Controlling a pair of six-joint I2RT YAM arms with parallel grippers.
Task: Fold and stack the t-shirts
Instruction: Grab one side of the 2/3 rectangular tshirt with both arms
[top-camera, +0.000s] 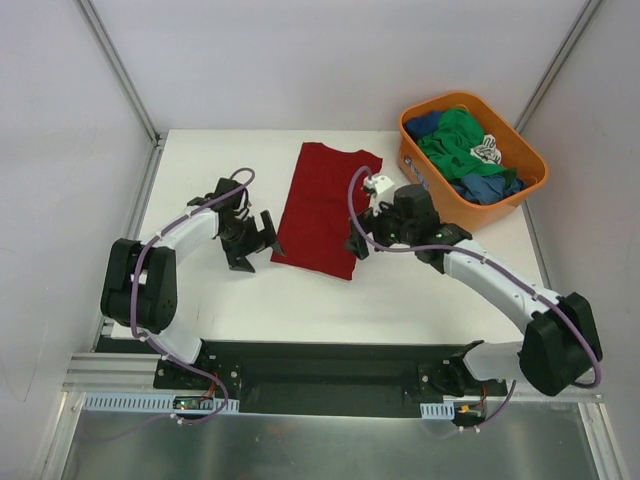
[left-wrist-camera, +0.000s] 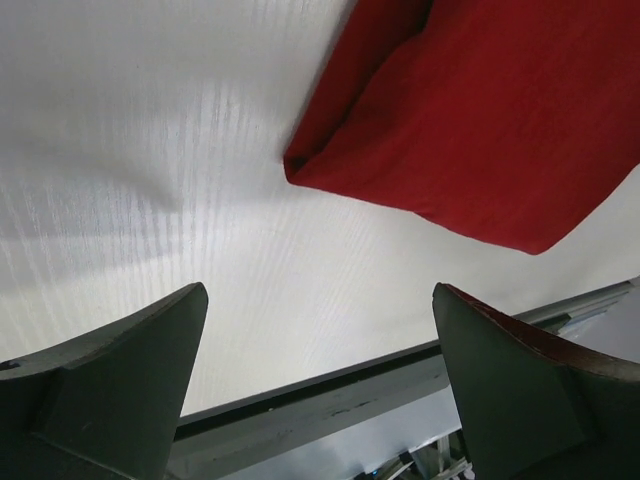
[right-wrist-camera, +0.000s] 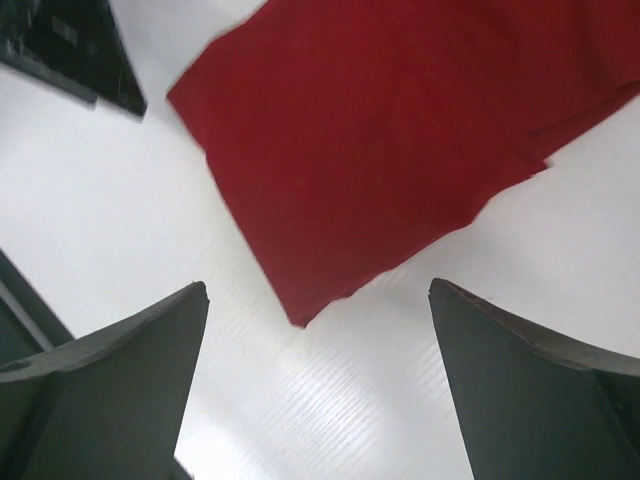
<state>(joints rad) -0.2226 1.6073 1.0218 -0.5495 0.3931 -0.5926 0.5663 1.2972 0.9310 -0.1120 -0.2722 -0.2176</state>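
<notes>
A dark red t-shirt (top-camera: 325, 205) lies folded lengthwise into a long strip on the white table. It also shows in the left wrist view (left-wrist-camera: 490, 120) and the right wrist view (right-wrist-camera: 390, 140). My left gripper (top-camera: 255, 243) is open and empty just left of the shirt's near left corner. My right gripper (top-camera: 358, 245) is open and empty at the shirt's near right corner. Green (top-camera: 455, 135) and blue (top-camera: 488, 186) t-shirts lie bunched in the orange tub.
The orange plastic tub (top-camera: 418, 165) stands at the back right of the table (top-camera: 300, 310), with a black-and-white cloth (top-camera: 487, 150) among the tees. The table's near edge and metal rail show in the left wrist view (left-wrist-camera: 330, 400). White walls enclose the workspace.
</notes>
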